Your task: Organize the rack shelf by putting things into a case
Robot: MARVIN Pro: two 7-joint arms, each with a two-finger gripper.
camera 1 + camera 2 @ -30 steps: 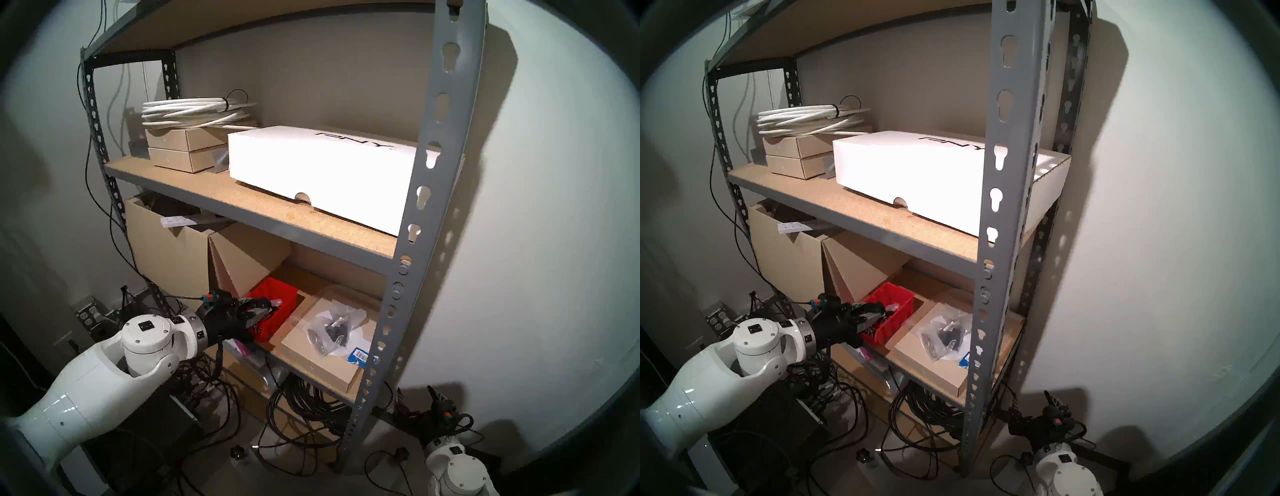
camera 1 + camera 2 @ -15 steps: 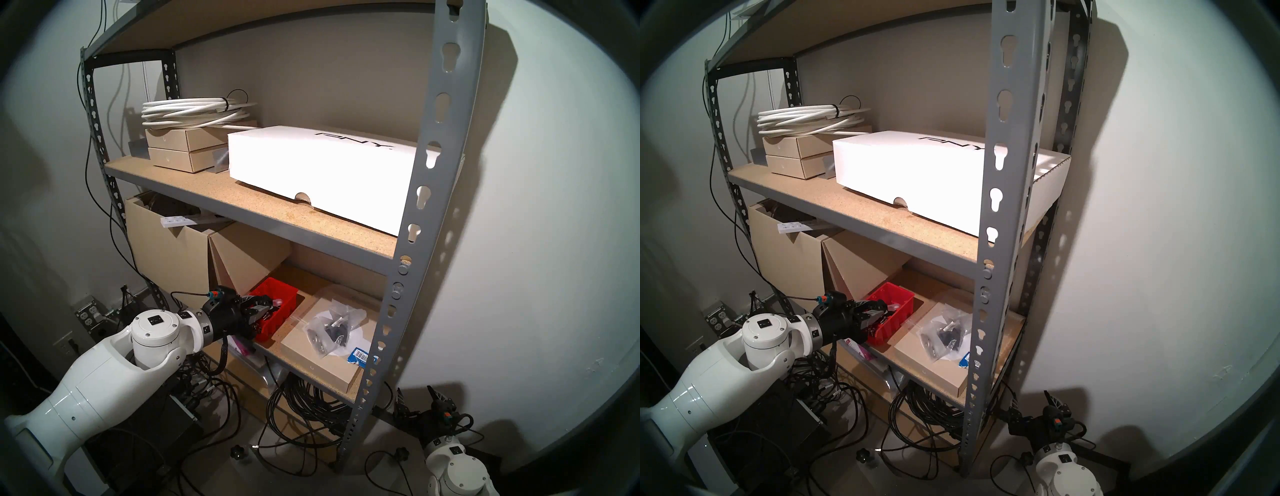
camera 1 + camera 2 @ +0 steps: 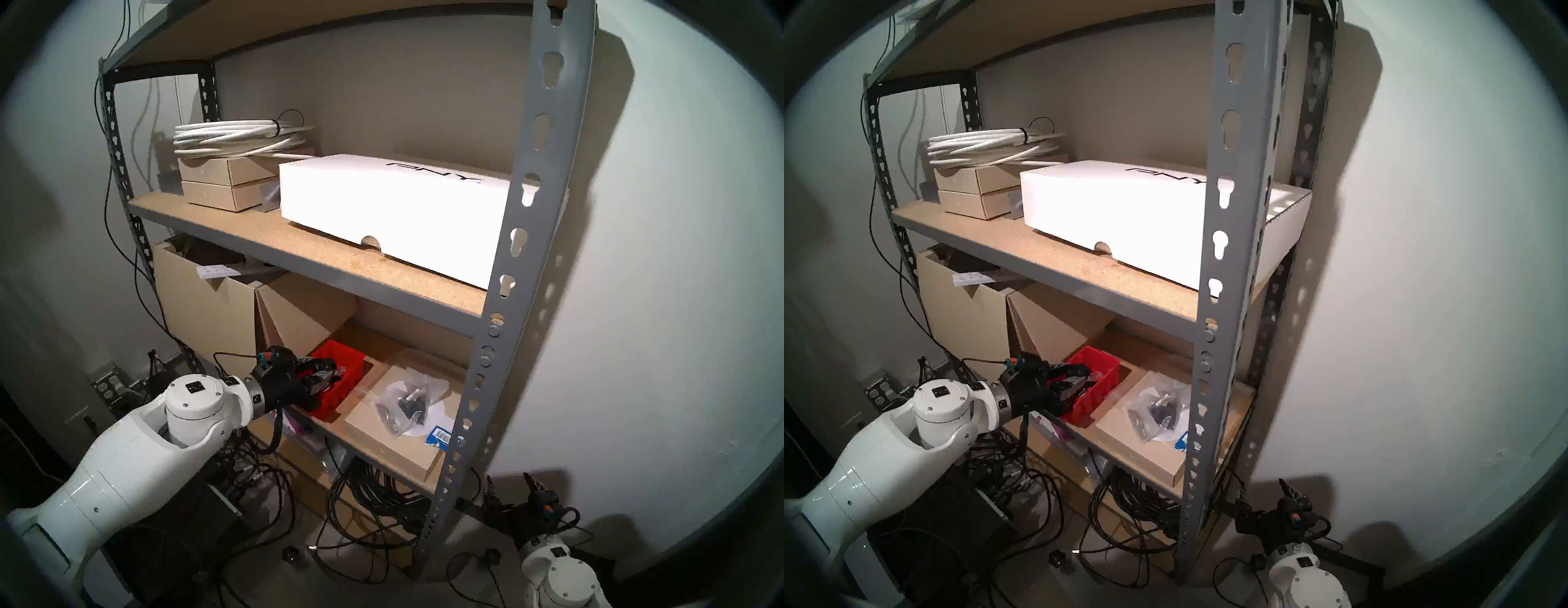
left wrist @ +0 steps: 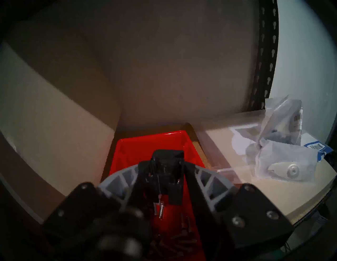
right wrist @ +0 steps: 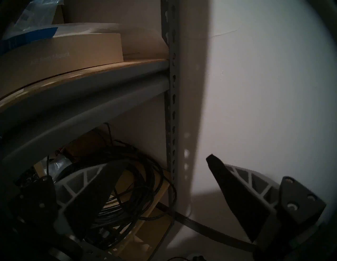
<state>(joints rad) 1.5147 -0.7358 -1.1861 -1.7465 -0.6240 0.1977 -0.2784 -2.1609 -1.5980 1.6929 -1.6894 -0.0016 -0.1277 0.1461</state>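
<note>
The red case (image 3: pixel 345 384) (image 3: pixel 1100 382) (image 4: pixel 151 145) stands on the lower board of the grey rack shelf (image 3: pixel 530 212), beside a tall cardboard box. My left gripper (image 3: pixel 324 372) (image 3: pixel 1081 377) (image 4: pixel 167 158) hovers over the case's near end, and a clear bag of black parts (image 4: pixel 168 175) fills the gap between its fingers, touching both. More clear bags of black hardware (image 3: pixel 405 405) (image 3: pixel 1157 407) (image 4: pixel 284 160) lie on a flat tan box to the right. My right gripper (image 3: pixel 509 488) (image 3: pixel 1265 499) (image 5: pixel 162 160) is open, low beside the rack's right upright.
Loose screws (image 4: pixel 184 235) lie in the case's near end. A tall open cardboard box (image 3: pixel 212 314) stands left of the case. The flat tan box (image 3: pixel 399 446) also carries a blue label (image 3: pixel 439 436). Coiled black cables (image 3: pixel 377 496) fill the floor under the shelf.
My left arm has pushed forward, bringing the gripper and bag further over the red case. Its jaws look a little wider. The right arm has stayed put.
</note>
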